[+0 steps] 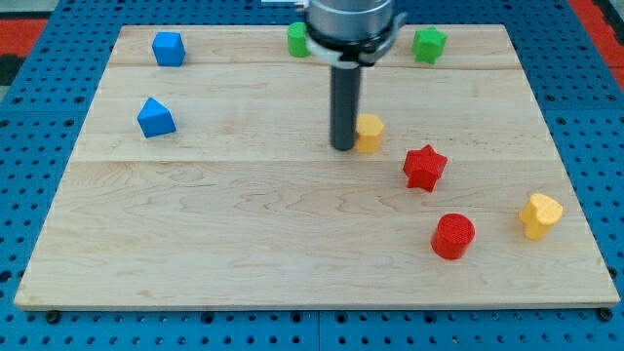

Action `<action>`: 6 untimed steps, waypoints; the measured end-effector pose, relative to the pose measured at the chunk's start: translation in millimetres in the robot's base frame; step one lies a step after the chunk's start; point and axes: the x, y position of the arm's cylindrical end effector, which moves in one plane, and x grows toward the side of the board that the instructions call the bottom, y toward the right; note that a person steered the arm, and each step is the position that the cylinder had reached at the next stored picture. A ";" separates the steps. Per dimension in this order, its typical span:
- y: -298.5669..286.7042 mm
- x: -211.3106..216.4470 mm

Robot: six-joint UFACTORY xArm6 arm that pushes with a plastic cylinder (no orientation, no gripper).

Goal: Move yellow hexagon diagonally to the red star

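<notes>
Camera view: my tip point(344, 147), a bare rod with no jaws to open or close, touches the yellow hexagon point(369, 133) on its left side. The hexagon sits just right of the tip; the red star point(425, 167) lies farther right and below. Judgement: keep contact centred and push gently, or the block slips off sideways.

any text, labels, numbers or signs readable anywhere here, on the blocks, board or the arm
None: no words, labels, numbers or signs can be read anywhere in the view.
The blocks, such as the yellow hexagon and the red star, have plain faces.
The wooden board shows only grain.
The rod above my tip, which sits at the hexagon's left side, carries no marking.
</notes>
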 end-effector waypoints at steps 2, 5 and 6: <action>53.9 -9.9; 76.3 -43.5; 111.4 -42.2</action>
